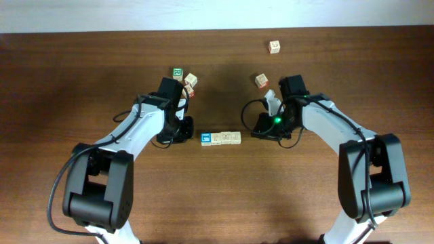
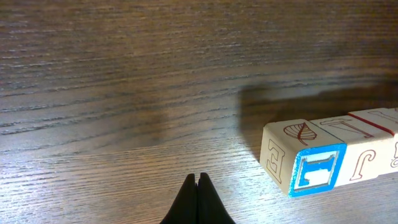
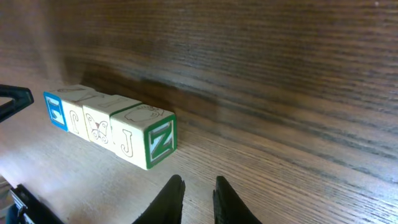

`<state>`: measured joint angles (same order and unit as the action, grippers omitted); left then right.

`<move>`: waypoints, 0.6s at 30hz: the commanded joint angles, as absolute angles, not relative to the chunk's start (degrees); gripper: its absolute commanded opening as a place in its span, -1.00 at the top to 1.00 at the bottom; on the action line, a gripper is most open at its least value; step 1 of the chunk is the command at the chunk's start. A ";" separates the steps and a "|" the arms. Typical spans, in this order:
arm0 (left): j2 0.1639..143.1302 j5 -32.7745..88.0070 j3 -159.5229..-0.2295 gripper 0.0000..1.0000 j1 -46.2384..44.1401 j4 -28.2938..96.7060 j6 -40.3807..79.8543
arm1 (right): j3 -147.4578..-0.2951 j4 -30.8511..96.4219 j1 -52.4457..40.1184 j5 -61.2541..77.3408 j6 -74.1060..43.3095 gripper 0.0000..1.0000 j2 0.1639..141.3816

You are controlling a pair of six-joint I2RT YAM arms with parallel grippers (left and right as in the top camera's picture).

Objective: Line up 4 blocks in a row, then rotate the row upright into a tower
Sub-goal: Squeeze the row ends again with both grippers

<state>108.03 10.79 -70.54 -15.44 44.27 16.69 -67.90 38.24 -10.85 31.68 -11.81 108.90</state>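
Observation:
Several small wooden blocks [image 1: 221, 138] lie touching in a short row at mid-table. The row's left end shows a blue face [image 2: 318, 168], its right end a green "Z" face [image 3: 160, 140]; the faces between are pale beige with faint print. My left gripper [image 1: 186, 132] sits just left of the row, its black fingertips [image 2: 198, 182] pressed together, shut on nothing. Just right of the row, my right gripper [image 1: 261, 129] rests low over the wood. Its fingers [image 3: 198, 183] stand a narrow gap apart with nothing between them, a short way from the "Z" face.
A green-lettered cube [image 1: 178, 73] and a beige cube [image 1: 191, 81] sit behind the left arm. Another cube [image 1: 262, 80] lies behind the right gripper, and one more [image 1: 274, 46] near the table's far edge.

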 commanded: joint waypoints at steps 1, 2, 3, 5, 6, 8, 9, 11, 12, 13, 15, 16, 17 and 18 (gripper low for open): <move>108.57 11.88 -70.15 1.00 -15.94 43.99 16.19 | -67.48 37.85 -10.96 32.82 -12.53 0.71 108.92; 108.60 12.14 -70.15 1.00 -15.99 43.92 16.19 | -67.48 37.76 -11.07 32.82 -12.53 0.76 109.10; 108.64 13.61 -70.15 1.00 -15.99 43.53 16.19 | -67.44 37.63 -11.40 32.80 -12.67 0.86 109.30; 108.64 15.31 -70.15 1.00 -15.99 42.57 16.21 | -67.40 37.12 -12.43 32.34 -13.74 0.91 109.95; 108.64 15.44 -70.15 1.00 -15.99 42.15 16.21 | -67.40 36.73 -12.95 30.98 -15.38 0.91 110.30; 108.64 15.49 -70.15 1.00 -15.99 41.56 16.23 | -67.40 35.88 -13.72 30.20 -16.32 0.91 110.83; 108.64 15.49 -70.15 1.00 -15.99 41.54 16.23 | -67.40 35.66 -13.87 30.17 -16.62 0.91 111.00; 108.71 15.49 -70.15 1.00 -15.99 41.60 16.23 | -67.40 35.22 -14.04 30.17 -16.84 0.91 111.02; 108.75 15.51 -70.15 1.00 -15.99 41.58 16.25 | -67.40 35.03 -14.13 30.20 -16.91 0.91 111.02; 108.84 15.49 -70.15 1.00 -15.99 41.58 16.71 | -67.40 34.68 -14.26 30.20 -17.02 0.91 111.02; 109.23 15.51 -70.15 1.00 -15.99 41.34 17.34 | -67.40 34.28 -14.76 30.15 -17.04 0.91 111.02; 109.69 15.55 -70.15 1.00 -15.99 41.12 17.34 | -67.40 34.00 -15.16 30.15 -17.04 0.91 111.02; 110.00 15.81 -70.15 1.00 -15.99 41.08 17.34 | -67.40 33.76 -15.44 30.09 -17.04 0.91 111.02; 110.37 16.43 -70.15 1.00 -15.99 41.04 17.32 | -67.40 33.61 -15.75 29.82 -17.06 0.91 111.02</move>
